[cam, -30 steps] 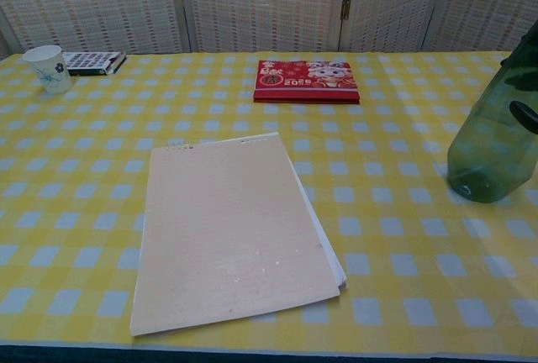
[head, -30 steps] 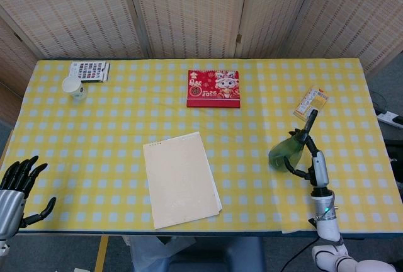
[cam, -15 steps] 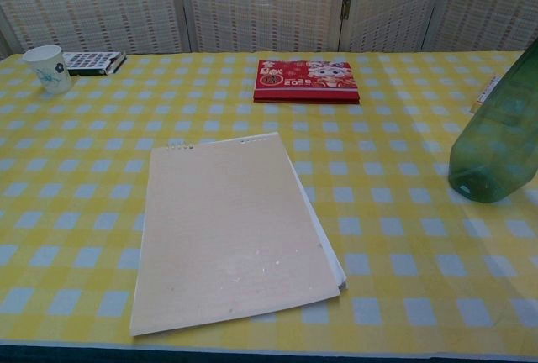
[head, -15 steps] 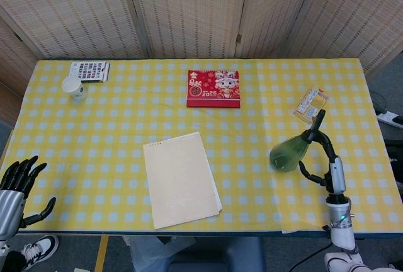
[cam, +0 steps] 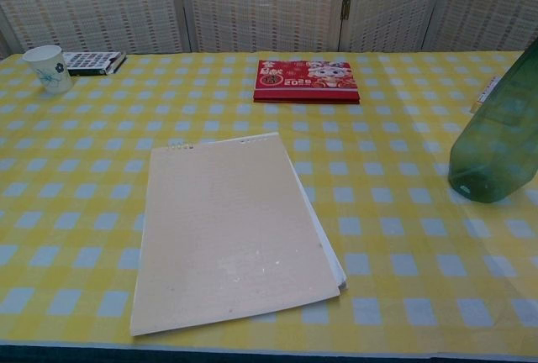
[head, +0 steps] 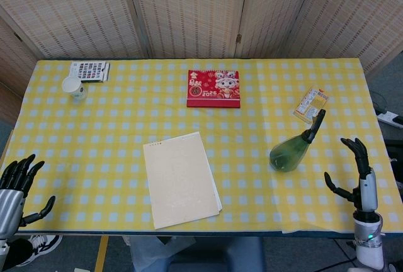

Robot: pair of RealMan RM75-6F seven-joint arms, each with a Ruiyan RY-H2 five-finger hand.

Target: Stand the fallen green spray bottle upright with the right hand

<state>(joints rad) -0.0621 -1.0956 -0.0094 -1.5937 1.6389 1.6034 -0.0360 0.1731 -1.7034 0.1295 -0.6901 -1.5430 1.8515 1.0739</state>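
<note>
The green spray bottle [head: 293, 148] stands upright on the yellow checked table, its dark nozzle at the top; the chest view shows its green body [cam: 496, 145] at the right edge. My right hand [head: 357, 174] is open, fingers spread, to the right of the bottle near the table's front right corner and apart from it. It holds nothing. My left hand [head: 16, 187] is open at the table's front left corner, fingers spread. Neither hand shows in the chest view.
A beige notepad [head: 181, 178] lies at the front centre. A red calendar [head: 213, 88] lies at the back centre. A paper cup [head: 75, 87] and a small printed box [head: 89, 70] sit at the back left. An orange packet [head: 311, 104] lies behind the bottle.
My right hand let go of the bottle and drew back to the right and toward the front edge. The bottle stays upright. My left hand barely moved.
</note>
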